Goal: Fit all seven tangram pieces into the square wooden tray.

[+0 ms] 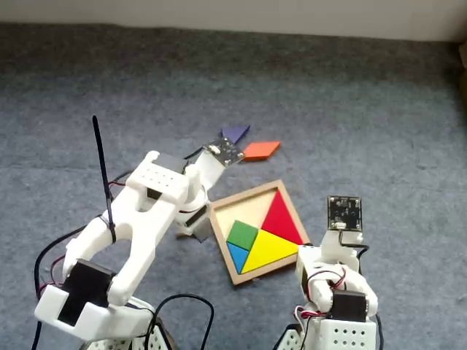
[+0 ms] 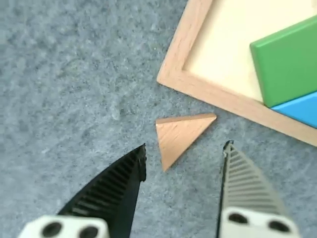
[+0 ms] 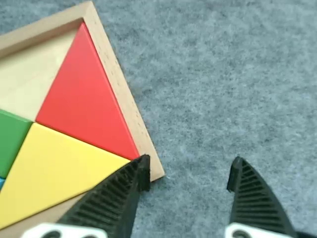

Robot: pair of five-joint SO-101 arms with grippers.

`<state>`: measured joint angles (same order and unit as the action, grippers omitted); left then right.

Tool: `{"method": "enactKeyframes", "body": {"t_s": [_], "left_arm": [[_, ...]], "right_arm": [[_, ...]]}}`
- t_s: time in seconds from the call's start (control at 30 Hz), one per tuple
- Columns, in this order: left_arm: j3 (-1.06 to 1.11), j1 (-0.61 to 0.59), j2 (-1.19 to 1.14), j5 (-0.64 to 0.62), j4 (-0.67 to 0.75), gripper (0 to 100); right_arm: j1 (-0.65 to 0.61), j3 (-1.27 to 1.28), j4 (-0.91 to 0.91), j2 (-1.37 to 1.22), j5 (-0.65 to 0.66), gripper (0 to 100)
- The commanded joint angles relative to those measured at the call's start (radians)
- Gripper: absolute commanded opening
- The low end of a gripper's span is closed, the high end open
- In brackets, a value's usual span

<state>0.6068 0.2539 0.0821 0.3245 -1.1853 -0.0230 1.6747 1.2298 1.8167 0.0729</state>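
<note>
square wooden tray (image 1: 244,197): pale rim, set cornerwise on the surface between the two arms. holding four pieces laid flush: red triangle (image 1: 283,217) and yellow triangle (image 1: 266,249), both large; green square (image 1: 241,234); small blue triangle (image 1: 237,257). bare floor left in the far-left part.

outside the tray, from the high view: orange parallelogram (image 1: 261,150) and purple triangle (image 1: 235,133), close together, just past the tray's far side.

from the left wrist view: plain wood triangle (image 2: 181,135), unpainted, flat on the carpet just off a tray corner, apart from the rim. left gripper (image 2: 184,148) over it, fingers spread wide, one on each side, neither touching.

from the right wrist view: right gripper (image 3: 190,161) with fingers apart, nothing between them, above carpet beside the tray corner nearest the red triangle; one finger overlapping the rim.

surface: grey carpet (image 1: 365,109), short-piled. strip of pale wall (image 1: 292,14) along the far edge. black cable (image 1: 102,168) standing up beside the left arm (image 1: 139,219).
</note>
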Motion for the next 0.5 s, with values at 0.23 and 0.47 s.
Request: {"method": "enactKeyframes", "body": {"t_s": [0.23,0.47], "left_arm": [[-0.047,-0.018,-0.085,0.18,0.068,26],[-0.125,-0.018,-0.216,0.186,0.077,19]], "right_arm": [[0.01,0.104,0.007,0.008,0.011,25.2],[0.01,0.104,0.007,0.008,0.011,25.2]]}}
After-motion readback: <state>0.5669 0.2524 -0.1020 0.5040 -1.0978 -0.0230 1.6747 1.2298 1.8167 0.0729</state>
